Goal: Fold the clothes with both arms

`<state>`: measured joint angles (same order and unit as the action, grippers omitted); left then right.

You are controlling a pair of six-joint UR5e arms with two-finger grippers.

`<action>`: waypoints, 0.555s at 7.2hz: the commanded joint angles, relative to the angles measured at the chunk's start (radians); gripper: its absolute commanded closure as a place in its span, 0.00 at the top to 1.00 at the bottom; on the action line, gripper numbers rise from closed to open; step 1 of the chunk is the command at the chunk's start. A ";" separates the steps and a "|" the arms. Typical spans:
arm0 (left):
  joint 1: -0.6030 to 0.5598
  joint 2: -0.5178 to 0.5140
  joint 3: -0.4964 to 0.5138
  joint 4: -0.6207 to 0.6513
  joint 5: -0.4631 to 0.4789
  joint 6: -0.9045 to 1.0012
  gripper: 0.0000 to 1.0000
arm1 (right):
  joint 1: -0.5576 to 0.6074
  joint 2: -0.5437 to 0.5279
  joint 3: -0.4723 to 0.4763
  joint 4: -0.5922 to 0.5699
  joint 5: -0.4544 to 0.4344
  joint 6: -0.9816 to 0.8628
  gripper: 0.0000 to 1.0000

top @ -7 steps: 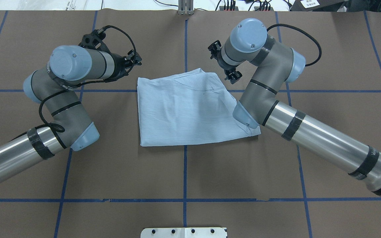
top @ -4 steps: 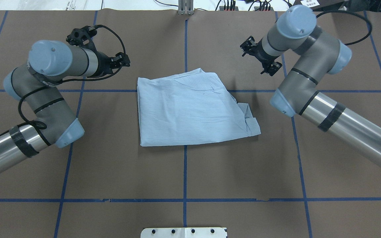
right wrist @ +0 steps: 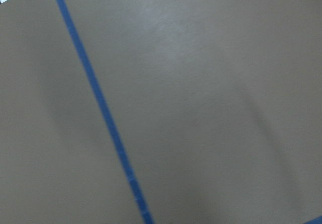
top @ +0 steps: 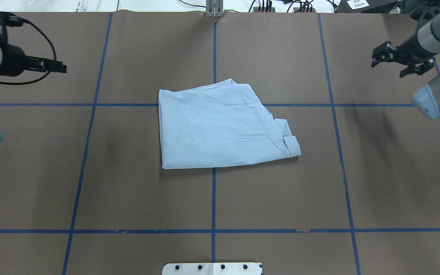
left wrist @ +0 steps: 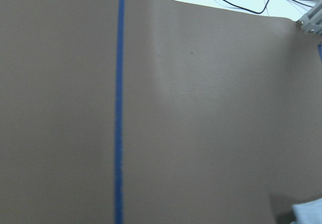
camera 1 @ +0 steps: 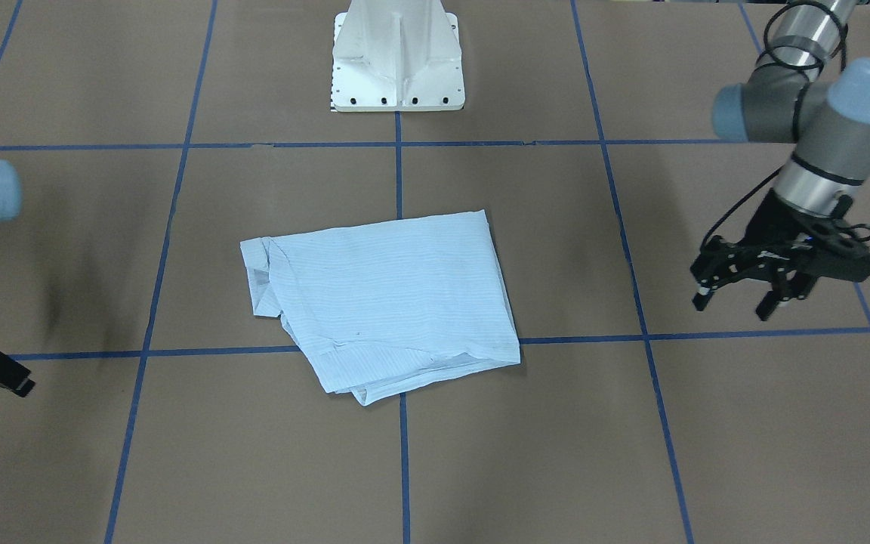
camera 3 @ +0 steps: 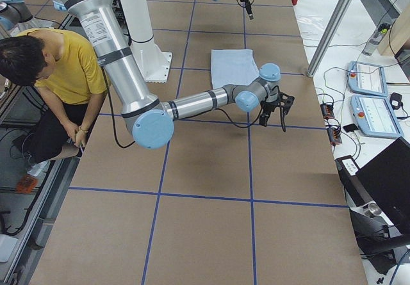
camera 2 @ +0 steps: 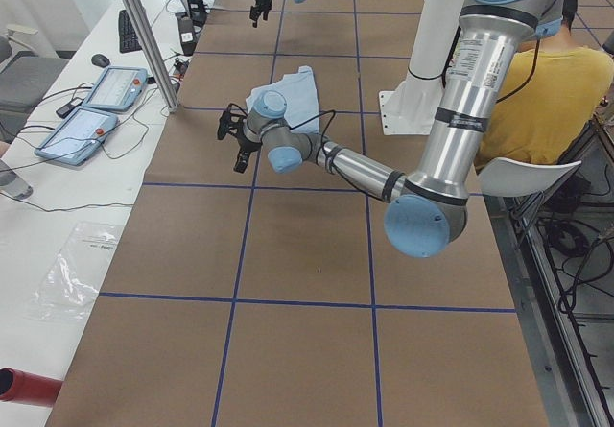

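The shirt (top: 220,126) lay folded in a compact, skewed rectangle at mid-surface (top: 128,183), collar toward the robot's right. The fold looked finished, so the next move was likely retreat or a tidy. The left end effector (camera 1: 729,306) and right end effector (top: 388,68) hung empty, fingers apart, well clear of the cloth they had flanked a second earlier.

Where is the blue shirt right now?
In the overhead view the shirt lies folded flat in the middle of the brown table, right over the middle blue tape line, straight ahead of the robot's white base.
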<state>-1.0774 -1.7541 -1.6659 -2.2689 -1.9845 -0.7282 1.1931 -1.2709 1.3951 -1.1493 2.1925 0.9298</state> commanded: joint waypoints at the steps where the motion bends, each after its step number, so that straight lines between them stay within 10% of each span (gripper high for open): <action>1: -0.221 0.106 0.001 0.037 -0.055 0.382 1.00 | 0.150 -0.141 -0.002 -0.006 0.085 -0.381 1.00; 4: -0.368 0.169 0.023 0.179 -0.244 0.655 1.00 | 0.311 -0.225 0.005 -0.201 0.165 -0.793 1.00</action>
<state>-1.4142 -1.6022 -1.6482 -2.1590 -2.1771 -0.1364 1.4314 -1.4791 1.3949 -1.2308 2.3149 0.3154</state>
